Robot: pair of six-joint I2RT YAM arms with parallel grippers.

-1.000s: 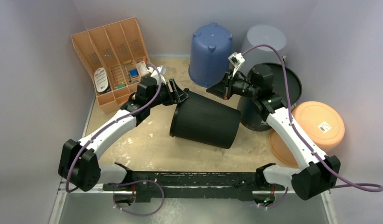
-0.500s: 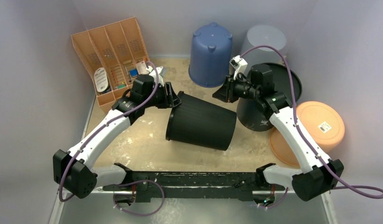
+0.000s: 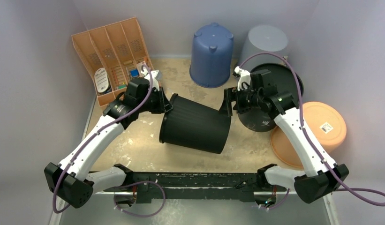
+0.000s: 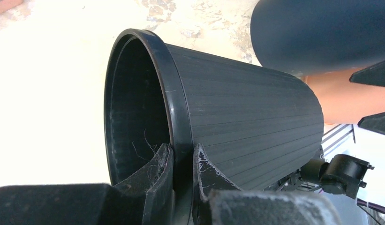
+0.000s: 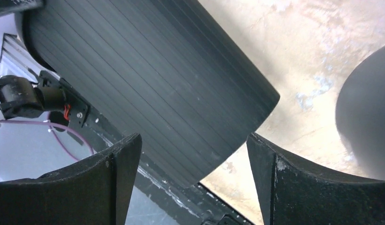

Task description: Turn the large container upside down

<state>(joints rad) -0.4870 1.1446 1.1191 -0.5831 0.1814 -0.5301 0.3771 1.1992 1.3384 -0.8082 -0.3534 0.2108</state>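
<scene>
In the middle of the table (image 3: 143, 145), the large container (image 3: 195, 125) lies on its side. Its open mouth faces my left arm, its closed base faces my right, and its ribbed wall rests on the surface. Behind it stand a blue bucket (image 3: 211, 54) and a grey bucket (image 3: 264, 44), both bottom up. A second black bin (image 3: 258, 123) sits just to its right, beside an orange upturned bucket (image 3: 312, 122). An orange divider tray (image 3: 110, 51) leans in the far left corner. My left gripper (image 4: 182, 152) pinches the container's rim, one finger inside the mouth and one outside. My right gripper (image 5: 192, 140) has its fingers spread wide near the base and grasps nothing.
</scene>
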